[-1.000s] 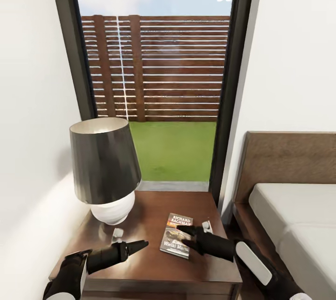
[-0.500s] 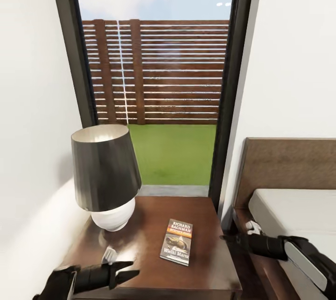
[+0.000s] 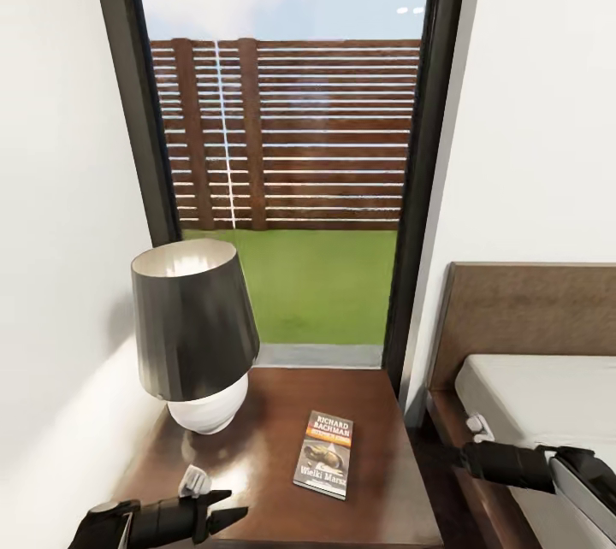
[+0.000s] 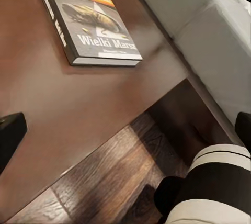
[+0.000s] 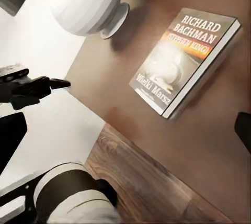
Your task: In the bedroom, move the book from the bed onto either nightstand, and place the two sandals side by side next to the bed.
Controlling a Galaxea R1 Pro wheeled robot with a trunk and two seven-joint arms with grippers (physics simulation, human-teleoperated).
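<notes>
One book (image 3: 324, 454) lies flat on the nightstand (image 3: 376, 412), cover up, w/ "RICHARD BACHMAN" readable. It sits right of the top's centre, nearer the front edge than the back, clear of every edge and touching nothing else. In the left wrist view the book (image 4: 86, 17) rests on glossy brown wood w/ the top's edge just past its lower corner. In the right wrist view the book (image 5: 183, 59) lies askew on the same top.

Lamp (image 3: 193, 322) w/ dark shade and white ribbed base stands at the back-left corner of the nightstand, well apart from the book. Its base (image 5: 86, 1) shows in the right wrist view too.

Left gripper (image 3: 218, 508) hangs over the front-left part of the top, near the front edge. Its black fingers (image 3: 224, 517) point toward the book and are spread wide apart. Nothing btwn them.

Right gripper (image 3: 462, 455) sits off the nightstand's right edge, over the bed (image 3: 547, 395) frame's near-side rail, apart from the book. Fingers not clear enough to judge; can't tell if spread or closed. Holds nothing visible.

Bed w/ brown headboard and grey mattress stands just right of the nightstand. Tall black-framed window (image 3: 291, 147) behind shows wooden fence (image 3: 291, 130) and grass (image 3: 316, 284).
</notes>
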